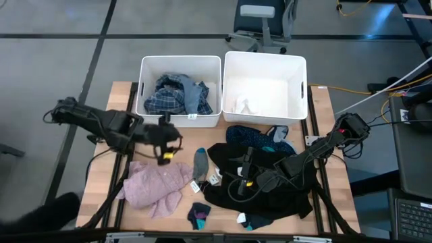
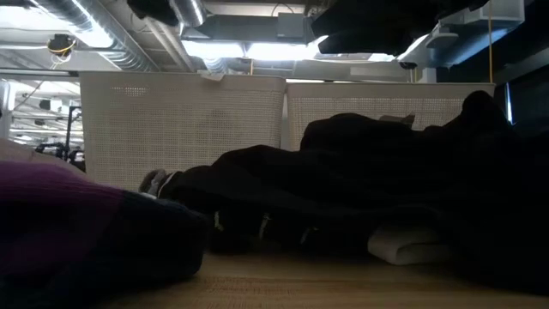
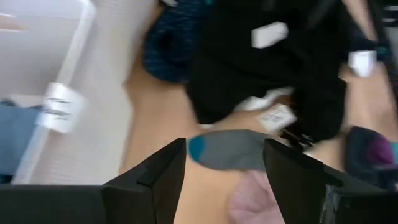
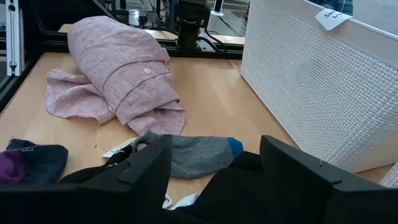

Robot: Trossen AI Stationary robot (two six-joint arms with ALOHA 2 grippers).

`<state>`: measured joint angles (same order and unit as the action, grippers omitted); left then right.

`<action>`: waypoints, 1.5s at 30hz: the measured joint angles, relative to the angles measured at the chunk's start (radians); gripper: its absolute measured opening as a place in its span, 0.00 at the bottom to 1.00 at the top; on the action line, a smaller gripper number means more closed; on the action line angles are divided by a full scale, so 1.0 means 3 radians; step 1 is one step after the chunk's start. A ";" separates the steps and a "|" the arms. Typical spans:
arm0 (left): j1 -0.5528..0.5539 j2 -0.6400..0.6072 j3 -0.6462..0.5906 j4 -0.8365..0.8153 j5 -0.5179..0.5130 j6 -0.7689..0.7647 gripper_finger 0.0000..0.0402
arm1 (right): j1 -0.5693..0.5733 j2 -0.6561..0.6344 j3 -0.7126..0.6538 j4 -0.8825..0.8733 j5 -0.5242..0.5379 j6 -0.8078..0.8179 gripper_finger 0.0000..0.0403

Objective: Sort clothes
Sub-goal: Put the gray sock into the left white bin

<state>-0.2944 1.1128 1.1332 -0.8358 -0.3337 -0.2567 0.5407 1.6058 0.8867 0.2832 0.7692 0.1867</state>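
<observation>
A pink top lies crumpled on the table's near left. A grey sock with a blue toe lies flat between it and a black pile. A navy dotted cloth lies by the pile's far edge. A small dark sock lies near the front edge. A blue plaid shirt sits in the left bin. My left gripper is open and empty, above the table near the pink top, with the grey sock ahead of it. My right gripper is open, high over the black pile. My right gripper stands open high over the black pile's left part. Its fingers do not touch the cloth. My left gripper touches nothing.
Two white bins stand side by side at the far edge. The right bin holds a small white piece. Another small sock lies at the pile's near edge. Bare wood shows between the left bin and the pink top.
</observation>
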 joint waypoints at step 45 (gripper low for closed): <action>-0.0466 0.1361 -0.1549 0.2791 0.0283 0.0188 0.49 | -0.0045 0.0000 0.0000 0.0010 -0.0036 0.0001 0.61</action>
<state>-0.4343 1.5212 0.6685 0.0017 -0.2489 -0.2002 0.5274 1.6058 0.8867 0.2863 0.7586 0.1871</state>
